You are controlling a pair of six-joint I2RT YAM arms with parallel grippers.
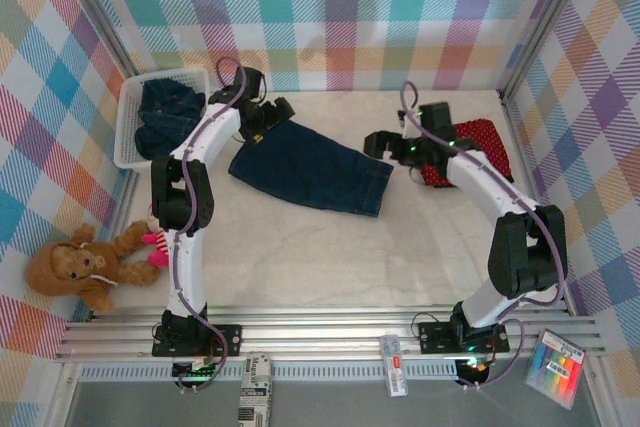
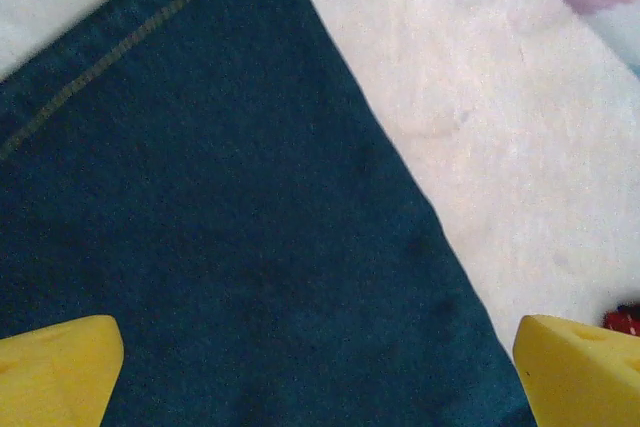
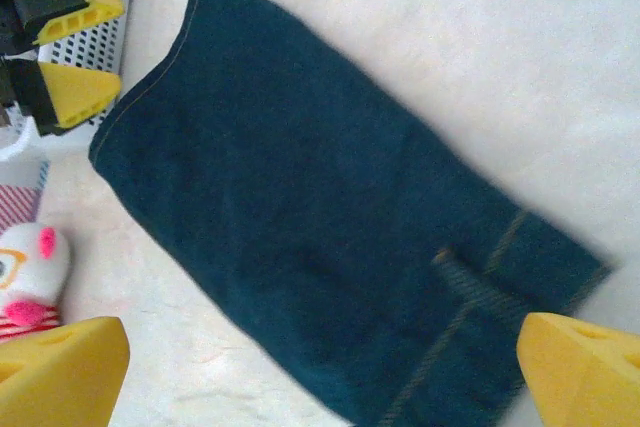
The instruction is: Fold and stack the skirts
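Observation:
A dark blue denim skirt [image 1: 310,169] lies flat in the middle of the table. My left gripper [image 1: 275,117] hovers over its far left corner, open, yellow fingertips [image 2: 55,367] wide apart above the denim [image 2: 220,227]. At the skirt's right end my right gripper [image 1: 378,144] is also open, nothing between its fingers, the denim skirt [image 3: 330,217] spread below it. The right wrist view catches the left gripper [image 3: 85,45] too. A red skirt with white dots [image 1: 485,142] lies under the right arm. Another denim skirt [image 1: 170,112] is bunched in the basket.
A white mesh basket [image 1: 128,142] stands at the far left against the wall. A brown plush toy [image 1: 80,267] and a pink one [image 1: 155,242] lie at the near left. Bare table stretches in front of the skirt.

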